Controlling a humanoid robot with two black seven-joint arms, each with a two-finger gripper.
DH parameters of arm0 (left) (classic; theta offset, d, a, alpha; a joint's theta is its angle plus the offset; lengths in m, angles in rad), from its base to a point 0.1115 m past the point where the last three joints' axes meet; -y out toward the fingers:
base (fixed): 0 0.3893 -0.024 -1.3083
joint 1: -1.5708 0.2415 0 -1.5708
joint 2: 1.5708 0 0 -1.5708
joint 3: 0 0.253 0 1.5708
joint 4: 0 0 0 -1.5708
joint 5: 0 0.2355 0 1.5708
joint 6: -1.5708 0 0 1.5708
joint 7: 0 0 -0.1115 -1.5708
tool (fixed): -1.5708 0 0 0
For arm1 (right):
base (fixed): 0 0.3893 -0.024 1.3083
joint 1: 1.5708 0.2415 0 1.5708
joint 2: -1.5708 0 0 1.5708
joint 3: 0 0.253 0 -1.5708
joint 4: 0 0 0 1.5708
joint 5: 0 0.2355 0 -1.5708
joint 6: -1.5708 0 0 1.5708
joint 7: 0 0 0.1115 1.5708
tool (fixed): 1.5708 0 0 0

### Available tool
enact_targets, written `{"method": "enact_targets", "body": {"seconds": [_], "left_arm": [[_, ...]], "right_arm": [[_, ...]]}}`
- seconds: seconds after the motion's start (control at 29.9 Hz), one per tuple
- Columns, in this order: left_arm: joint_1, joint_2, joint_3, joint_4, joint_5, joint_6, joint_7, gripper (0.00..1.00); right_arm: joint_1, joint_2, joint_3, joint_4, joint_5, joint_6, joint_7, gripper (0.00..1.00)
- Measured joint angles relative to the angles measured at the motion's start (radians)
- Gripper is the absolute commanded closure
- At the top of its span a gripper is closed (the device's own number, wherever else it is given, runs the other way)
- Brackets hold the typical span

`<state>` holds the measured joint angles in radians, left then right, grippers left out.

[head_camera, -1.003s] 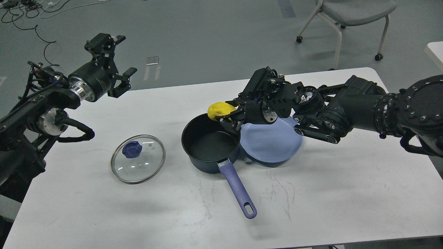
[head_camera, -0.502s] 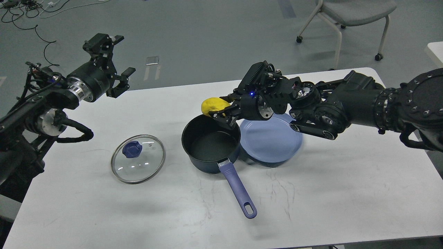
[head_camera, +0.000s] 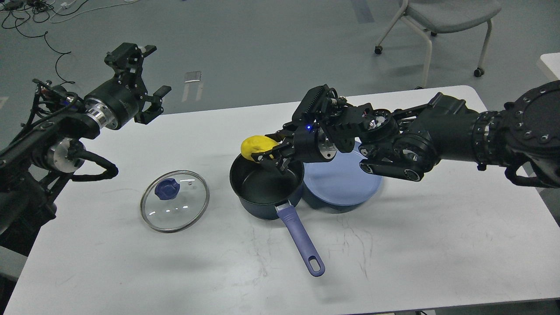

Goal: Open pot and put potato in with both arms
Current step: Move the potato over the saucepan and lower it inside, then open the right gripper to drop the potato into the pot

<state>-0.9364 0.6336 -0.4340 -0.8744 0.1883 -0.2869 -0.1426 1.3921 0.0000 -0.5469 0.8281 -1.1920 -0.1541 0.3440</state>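
Observation:
A dark blue pot (head_camera: 266, 186) with a purple handle stands open at the table's middle. Its glass lid (head_camera: 174, 201) with a blue knob lies flat on the table to the pot's left. My right gripper (head_camera: 264, 154) is shut on the yellow potato (head_camera: 255, 147) and holds it above the pot's far left rim. My left gripper (head_camera: 146, 81) is open and empty, raised over the table's far left corner, well apart from the lid.
A light blue plate (head_camera: 345, 179) sits on the table (head_camera: 393, 245) touching the pot's right side, under my right wrist. A chair (head_camera: 437, 17) stands on the floor beyond the table's far right. Cables lie on the floor at far left.
My right gripper has carried the potato leftward, from the pot's far right rim to above its far left rim. The left arm has barely moved.

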Motion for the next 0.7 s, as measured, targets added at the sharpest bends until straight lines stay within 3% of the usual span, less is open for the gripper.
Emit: {"method": "enact_targets", "body": {"seconds": [0.13, 0.23, 0.27, 0.3, 0.33, 0.7], "left_arm": [[0.008, 0.000, 0.001, 0.000, 0.000, 0.000, 0.000, 0.02], [0.011, 0.000, 0.001, 0.000, 0.000, 0.000, 0.000, 0.02], [0.011, 0.000, 0.001, 0.000, 0.000, 0.000, 0.000, 0.02], [0.011, 0.000, 0.001, 0.000, 0.000, 0.000, 0.000, 0.02], [0.011, 0.000, 0.001, 0.000, 0.000, 0.000, 0.000, 0.02], [0.011, 0.000, 0.000, 0.000, -0.001, -0.001, 0.000, 0.02]], "right_arm": [[-0.006, 0.000, -0.005, 0.003, 0.006, 0.003, 0.000, 0.41], [-0.021, 0.000, -0.005, 0.001, 0.031, 0.008, 0.000, 0.31], [-0.026, 0.000, -0.005, -0.001, 0.044, 0.010, 0.000, 0.26], [-0.029, 0.000, -0.005, -0.003, 0.055, 0.012, 0.000, 0.10], [-0.031, 0.000, -0.005, -0.004, 0.064, 0.013, 0.000, 0.04], [-0.031, 0.000, 0.034, 0.007, 0.159, 0.040, 0.000, 0.00]]}}
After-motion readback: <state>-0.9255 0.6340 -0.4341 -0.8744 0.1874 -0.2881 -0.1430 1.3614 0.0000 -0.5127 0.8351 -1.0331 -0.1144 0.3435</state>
